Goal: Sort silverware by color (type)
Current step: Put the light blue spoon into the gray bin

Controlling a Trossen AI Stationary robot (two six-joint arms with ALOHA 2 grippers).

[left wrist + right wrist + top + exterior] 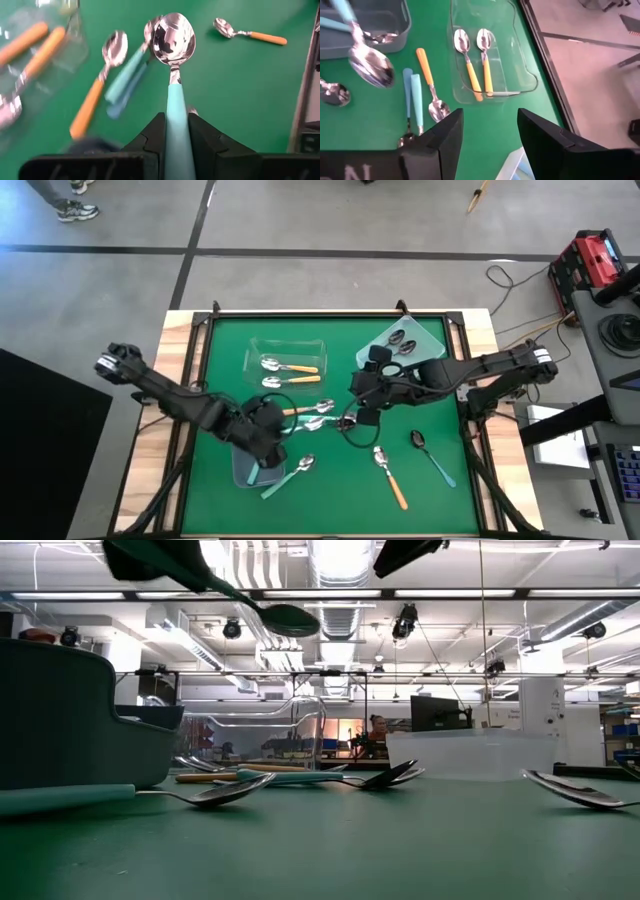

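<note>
Left gripper (175,137) is clamped on the slim teal plastic handle of a shiny metal-bowled spoon (173,42), held lifted off the green mat (440,500) near the left-front part of the table, bowl pointing out past the fingers. In the high view this gripper sits just above the grey-blue plastic bin (242,468) at the front left, so the step in hand reads as carrying a teal spoon to that bin. Right wrist view shows the same bin already holding at least one teal-handled spoon (332,24)

Right gripper (487,132) hangs over mid table with its fingers partly apart, holding nothing, just beside the loose cluster of spoons

Where the silverware is: two orange-handled spoons (475,55) lie side by side in the clear plastic tray (527,75) at the back left; dark-bowled spoons (402,340) sit in the pale bin at the back right. Loose on the mat: an orange-handled spoon (429,82) and two light-blue-handled spoons (413,102) touching each other mid table, another orange-handled spoon (390,475) front centre, a dark-bowled teal-handled spoon (432,455) front right, and a teal-handled spoon (290,475) just beside the grey-blue bin

Next move, as a judgement: left arm needs to get the spoon over the grey-blue bin and spread its fingers to drop it; right gripper, already partly open, could descend on the loose orange spoon mid table and take it to the clear tray. Risk: the mid-table spoons lie close together, so a grab may nudge a neighbour
</note>
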